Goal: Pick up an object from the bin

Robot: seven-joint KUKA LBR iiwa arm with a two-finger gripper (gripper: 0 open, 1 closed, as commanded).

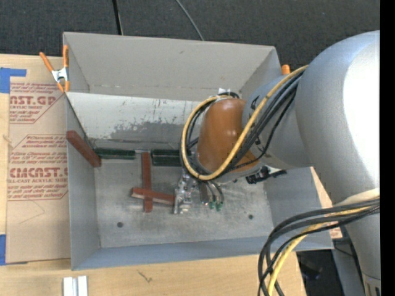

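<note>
- Camera view, nearest part: the bin's front wall (185, 248), and behind it a bare stretch of grey floor with a few dark specks.
- The pincer (196, 201) is down at floor level, a little right of the bin's middle, pointing at the floor.
- I cannot tell how far the pincer is open, because metal parts and wires crowd its tip. Nothing is seen held in it.
- The short brown stick (153, 196) lies flat on the floor, running left to right, just left of the pincer. Its right end reaches the pincer's left side. I cannot tell whether they touch.
- The long brown stick (145, 168) runs from near to far and crosses the short brown stick towards its left end, so the two form a cross. I cannot tell which lies on top.
- A small green bit (216, 206) sits just right of the pincer. I cannot tell whether it is loose or part of the robot.
- The orange cover (221, 134), looped with yellow and black cables, sits above the pincer and hides the floor behind it.
- Farther back, the left green strip (114, 155) and the right green strip (165, 159) lie end to end along the foot of the far wall. The arm covers the right end of the right one.
- The tilted brown stick (83, 148) rests in the far left corner against the left wall, well apart from the pincer.
- The far wall (154, 113) is scuffed and scratched.
</note>
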